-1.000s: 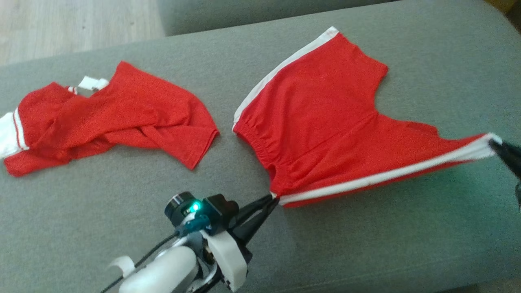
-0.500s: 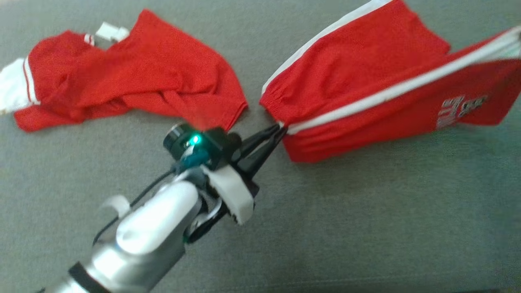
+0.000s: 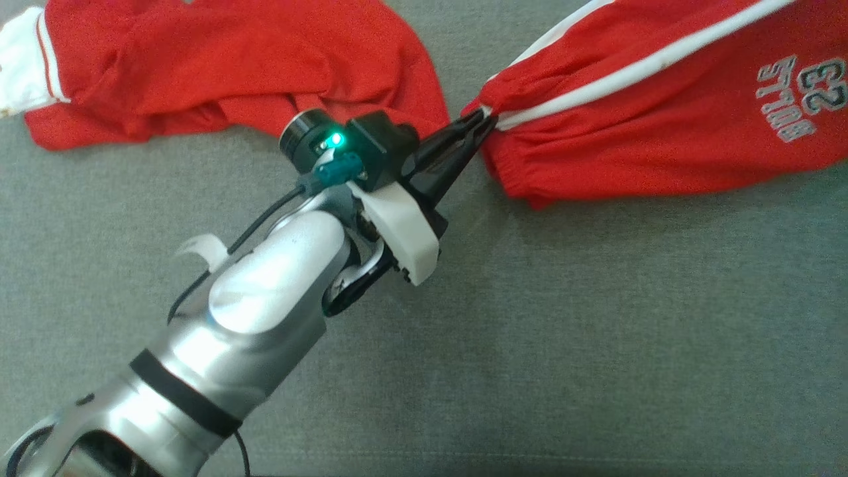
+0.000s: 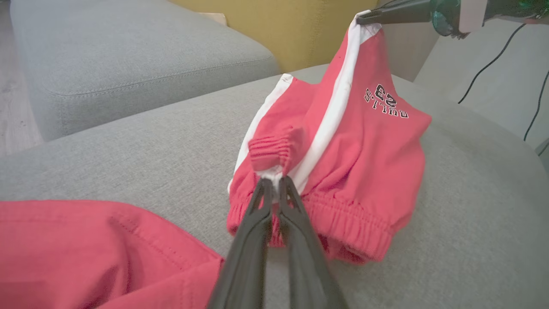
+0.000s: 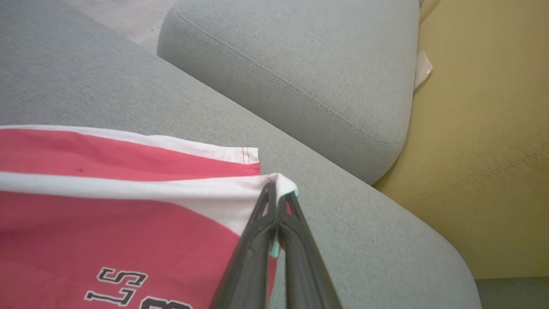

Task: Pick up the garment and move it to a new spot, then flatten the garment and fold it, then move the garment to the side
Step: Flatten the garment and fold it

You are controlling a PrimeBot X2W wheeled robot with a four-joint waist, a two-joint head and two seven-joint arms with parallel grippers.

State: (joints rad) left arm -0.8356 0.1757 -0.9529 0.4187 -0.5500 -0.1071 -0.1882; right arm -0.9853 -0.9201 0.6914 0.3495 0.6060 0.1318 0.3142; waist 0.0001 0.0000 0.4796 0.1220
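Left wrist view: left gripper [image 4: 273,182] clamped on waistband corner of red cotton shorts w/ white side stripes [image 4: 356,150], part resting on grey fabric sofa seat [image 4: 128,141], stripe rising away to right gripper [image 4: 362,18], pinched on far hem corner, so long axis runs gripper to gripper.

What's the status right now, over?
Left fingers shut on shorts at waistband. Right fingers shut on leg hem corner, raised. Red shirt lying close by.
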